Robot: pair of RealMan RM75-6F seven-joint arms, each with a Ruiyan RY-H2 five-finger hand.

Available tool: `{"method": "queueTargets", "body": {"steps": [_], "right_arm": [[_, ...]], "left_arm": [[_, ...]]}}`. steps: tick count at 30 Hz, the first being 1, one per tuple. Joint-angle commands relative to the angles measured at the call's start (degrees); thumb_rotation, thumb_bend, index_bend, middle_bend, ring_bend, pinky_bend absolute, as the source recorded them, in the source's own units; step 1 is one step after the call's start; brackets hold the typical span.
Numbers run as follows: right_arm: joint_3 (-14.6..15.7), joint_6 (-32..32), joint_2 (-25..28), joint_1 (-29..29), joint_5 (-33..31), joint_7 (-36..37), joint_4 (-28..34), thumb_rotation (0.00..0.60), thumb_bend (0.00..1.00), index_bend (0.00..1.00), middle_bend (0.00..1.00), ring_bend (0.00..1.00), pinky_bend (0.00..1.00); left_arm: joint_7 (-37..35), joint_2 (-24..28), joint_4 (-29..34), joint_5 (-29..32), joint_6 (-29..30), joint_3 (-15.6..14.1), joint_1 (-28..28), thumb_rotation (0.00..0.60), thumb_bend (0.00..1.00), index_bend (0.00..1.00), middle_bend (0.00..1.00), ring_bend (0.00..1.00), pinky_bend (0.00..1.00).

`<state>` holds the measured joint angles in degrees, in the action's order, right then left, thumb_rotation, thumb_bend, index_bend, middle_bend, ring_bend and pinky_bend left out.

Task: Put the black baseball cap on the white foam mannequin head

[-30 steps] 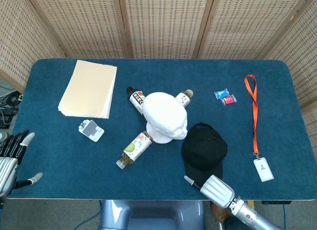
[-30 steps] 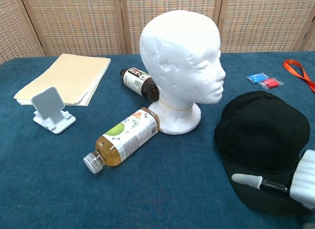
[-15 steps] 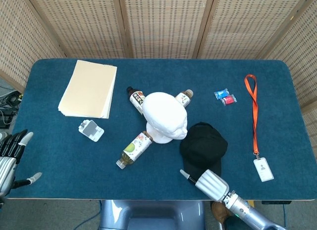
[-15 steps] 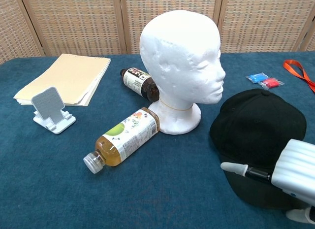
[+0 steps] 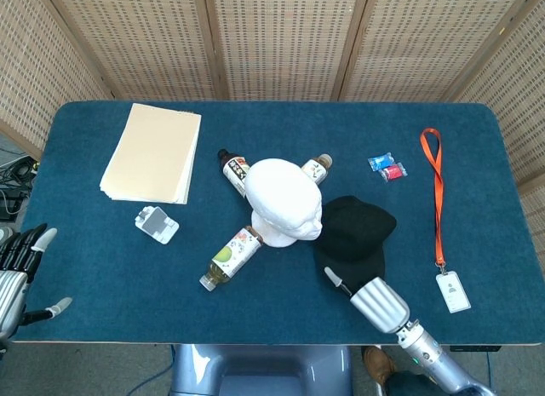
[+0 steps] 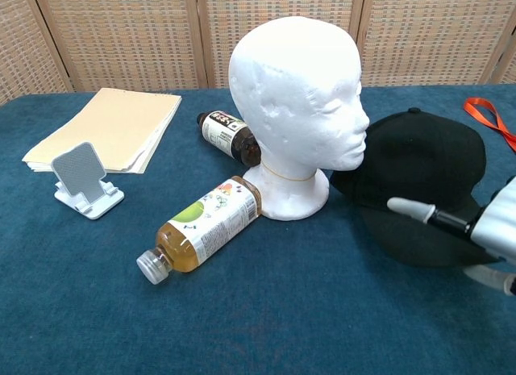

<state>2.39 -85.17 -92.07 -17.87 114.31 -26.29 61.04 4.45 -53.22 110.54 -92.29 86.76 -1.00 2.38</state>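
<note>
The white foam mannequin head (image 5: 283, 198) stands upright mid-table, its face (image 6: 343, 109) turned to the right in the chest view. The black baseball cap (image 5: 358, 230) hangs tilted just right of the head, its crown (image 6: 419, 161) raised off the cloth and close to the chin. My right hand (image 5: 375, 301) grips the cap by its brim at the near edge; in the chest view the right hand (image 6: 484, 230) shows at the frame's right border. My left hand (image 5: 17, 272) hovers above the table's near left corner, fingers apart and holding nothing.
A green-label bottle (image 6: 201, 230) lies in front of the head's base, a dark bottle (image 6: 230, 135) behind it, a third bottle (image 5: 317, 167) to the far side. A manila folder (image 5: 152, 153), phone stand (image 5: 157, 224), orange lanyard with badge (image 5: 438, 204) and candy packets (image 5: 387, 167) lie around.
My right hand has lifted the cap off the table by its brim and carried it up and toward the mannequin head. The left hand has stayed put.
</note>
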Motion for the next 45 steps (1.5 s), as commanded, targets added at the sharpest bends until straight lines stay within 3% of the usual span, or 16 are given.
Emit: {"method": "queueTargets", "body": {"steps": [1,12,19,21,26,28,33,36,41,45], "right_arm": [[-2.3,-1.4,-1.2,-0.3,-2.2,1.2,-1.6,0.600,0.51,0.07,0.97,1.00,1.00],[-5.8,2.5,-4.4,-3.7,-6.4,-0.3,-5.7,0.600,0.49,0.14,0.97,1.00,1.00],[-8.1,5.1,-7.9,-7.4,-8.4,-3.9,-11.6,0.600,0.49,0.18,0.97,1.00,1.00],[-8.8,6.4,-9.0,-8.3,-9.7,-3.3,-12.7,0.600,0.54,0.20,0.97,1.00,1.00],[-10.3,9.0,-11.1,-11.1,-12.1,-3.3,-15.8,0.600,0.80,0.20,0.98,1.00,1.00],[-10.9,9.5,-11.7,-11.7,-13.1,-3.3,-16.3,0.600,0.86,0.20,0.98,1.00,1.00],[-11.4,10.6,-12.2,-12.5,-15.2,-4.1,-16.9,0.600,0.88,0.17,0.98,1.00,1.00],[-11.8,11.1,-12.3,-12.9,-16.6,-3.8,-17.0,0.600,0.88,0.26,0.99,1.00,1.00],[-12.2,10.8,-12.5,-13.5,-18.1,-2.1,-17.2,0.600,0.87,0.62,1.00,1.00,1.00],[-12.7,9.7,-12.4,-13.6,-19.2,-0.4,-17.2,0.600,0.86,0.71,1.00,1.00,1.00]], "left_arm": [[0.1,0.0,0.0,0.0,0.0,0.0,0.0,0.600,0.00,0.00,0.00,0.00,0.00],[0.3,-0.1,0.0,0.4,-0.3,0.0,0.1,0.600,0.00,0.00,0.00,0.00,0.00],[0.3,-0.2,0.0,0.5,-0.7,0.0,0.3,0.600,0.00,0.00,0.00,0.00,0.00],[0.3,-0.1,-0.1,0.6,-0.8,0.0,0.3,0.600,0.00,0.00,0.00,0.00,0.00],[0.2,-0.1,-0.1,1.0,-1.0,0.1,0.4,0.600,0.00,0.00,0.00,0.00,0.00],[0.1,0.0,-0.1,1.2,-1.0,0.2,0.5,0.600,0.00,0.00,0.00,0.00,0.00],[-0.3,0.1,-0.2,1.6,-1.2,0.3,0.6,0.600,0.00,0.00,0.00,0.00,0.00],[-0.3,0.1,-0.2,1.6,-1.3,0.3,0.7,0.600,0.00,0.00,0.00,0.00,0.00],[-0.5,0.2,-0.3,1.7,-1.2,0.4,0.7,0.600,0.00,0.00,0.00,0.00,0.00],[-0.5,0.2,-0.3,1.7,-1.2,0.3,0.7,0.600,0.00,0.00,0.00,0.00,0.00]]}}
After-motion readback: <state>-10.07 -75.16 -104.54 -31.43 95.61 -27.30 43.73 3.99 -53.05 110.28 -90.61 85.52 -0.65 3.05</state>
